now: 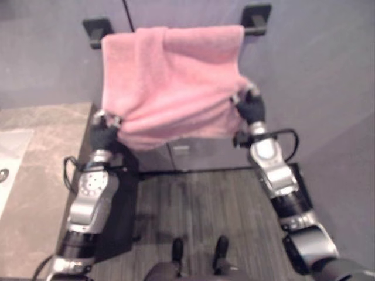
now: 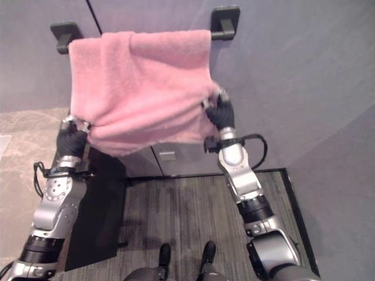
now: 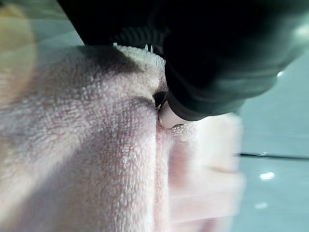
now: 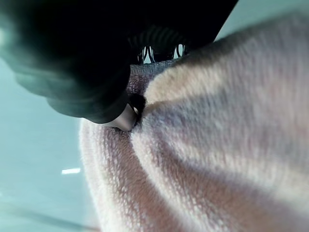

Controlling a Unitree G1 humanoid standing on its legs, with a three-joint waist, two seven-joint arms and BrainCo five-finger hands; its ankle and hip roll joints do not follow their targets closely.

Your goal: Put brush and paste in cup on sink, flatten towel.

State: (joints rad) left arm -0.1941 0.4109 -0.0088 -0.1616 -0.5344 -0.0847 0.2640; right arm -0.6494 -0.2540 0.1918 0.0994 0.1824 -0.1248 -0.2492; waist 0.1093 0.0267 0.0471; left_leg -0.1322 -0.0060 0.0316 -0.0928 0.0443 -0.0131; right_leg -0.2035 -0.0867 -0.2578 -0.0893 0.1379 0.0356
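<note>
The pink towel (image 1: 173, 82) hangs over a wall rail (image 1: 258, 17), its lower edge bunched and folded between the two hands. The left hand (image 1: 104, 133) pinches the lower corner on its side, cloth gathered against its fingers; the right hand (image 1: 251, 105) pinches the opposite edge, slightly higher. The step in hand looks like the flattening of the towel. Next, I judge, both pinches should draw apart and downward so the folds between the fingers pull out evenly, without dragging cloth off the rail.
</note>
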